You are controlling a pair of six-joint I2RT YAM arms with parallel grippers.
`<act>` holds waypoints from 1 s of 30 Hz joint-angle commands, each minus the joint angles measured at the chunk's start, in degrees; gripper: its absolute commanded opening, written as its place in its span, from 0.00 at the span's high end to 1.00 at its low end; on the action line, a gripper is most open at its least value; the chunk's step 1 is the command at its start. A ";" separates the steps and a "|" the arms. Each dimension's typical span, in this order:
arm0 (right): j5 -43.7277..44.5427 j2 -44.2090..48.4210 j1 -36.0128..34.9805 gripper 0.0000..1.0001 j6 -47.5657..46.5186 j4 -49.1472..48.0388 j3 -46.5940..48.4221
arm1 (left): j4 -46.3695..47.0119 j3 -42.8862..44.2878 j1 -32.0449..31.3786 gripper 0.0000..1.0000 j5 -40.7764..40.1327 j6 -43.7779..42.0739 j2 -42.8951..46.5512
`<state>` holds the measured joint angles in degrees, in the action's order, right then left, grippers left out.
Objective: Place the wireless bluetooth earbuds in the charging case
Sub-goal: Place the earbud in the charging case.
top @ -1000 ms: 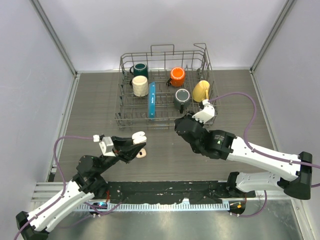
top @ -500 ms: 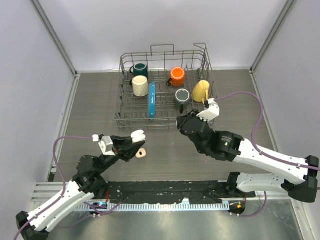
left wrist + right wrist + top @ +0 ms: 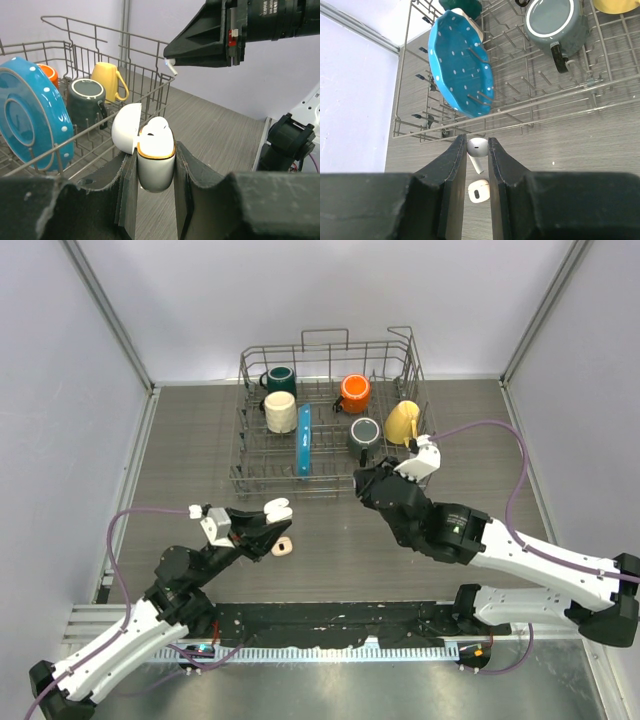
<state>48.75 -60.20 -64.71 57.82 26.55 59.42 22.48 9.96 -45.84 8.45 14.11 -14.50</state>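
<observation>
The charging case [image 3: 156, 167] stands upright with its lid open, clamped between the fingers of the left gripper [image 3: 268, 530], with one seated earbud [image 3: 157, 128] inside. Apart from it, the right gripper [image 3: 476, 143] pinches a white earbud [image 3: 477, 148] at its tips.

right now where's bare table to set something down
Bare table left of the dish rack; also right of it, though a cable arcs over there. Crowded just in front of the rack: left gripper, right gripper and a small pale object with a dark oval.
</observation>
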 commanded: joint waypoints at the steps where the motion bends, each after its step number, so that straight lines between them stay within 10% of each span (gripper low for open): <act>1: 1.79 2.90 0.11 0.99 -1.05 -3.17 -1.06 | 2.83 1.82 0.14 1.00 -1.42 0.39 -0.97; 30: -3.22 7.39 0.11 0.99 0.36 -8.43 -4.22 | 7.31 -0.20 0.05 1.00 -5.46 3.29 -2.28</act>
<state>46.04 -53.39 -64.71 57.32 22.39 55.53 25.12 9.93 -45.84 4.38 17.56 -16.19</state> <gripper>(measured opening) 0.256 0.322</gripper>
